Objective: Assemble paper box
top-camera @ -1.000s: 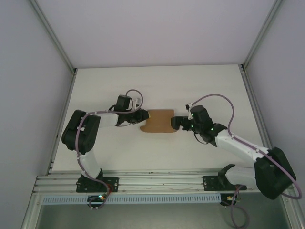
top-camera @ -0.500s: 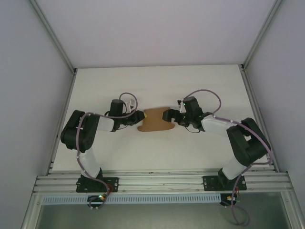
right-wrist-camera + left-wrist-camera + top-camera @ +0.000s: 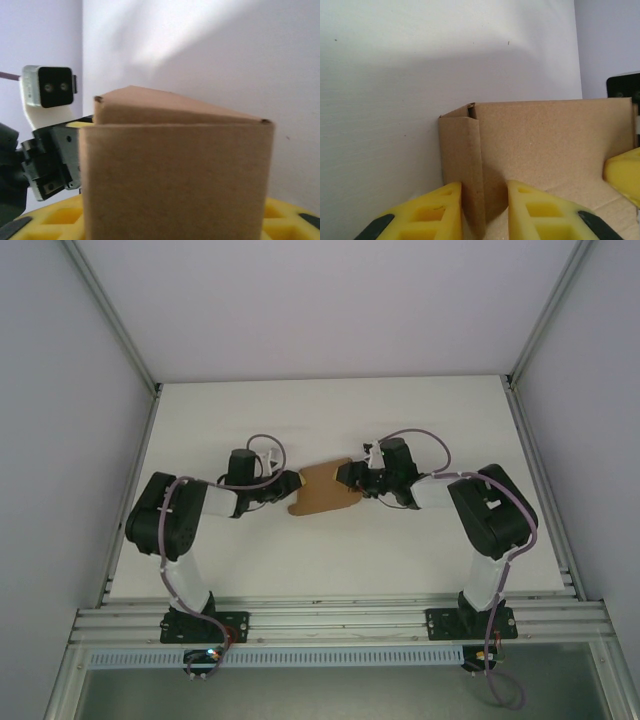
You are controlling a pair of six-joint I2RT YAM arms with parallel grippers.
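Paper box [image 3: 322, 490] at mid-table [image 3: 330, 410], judged partly assembled: end walls stand folded, while closing and tab-locking apparently remain. Left gripper [image 3: 484, 214] narrowly pinches one raised wall. Right gripper [image 3: 347, 475] meets the opposite wall; cardboard hides its opening.

Field notes, fixtures only:
- White matte table [image 3: 330, 420] is noted.
- Pale walls [image 3: 330, 300] are set on three sides of the table.
- Aluminium rail [image 3: 330, 618] is mounted along the table's near edge.
- Slotted white duct [image 3: 330, 655] is fixed just below that edge.
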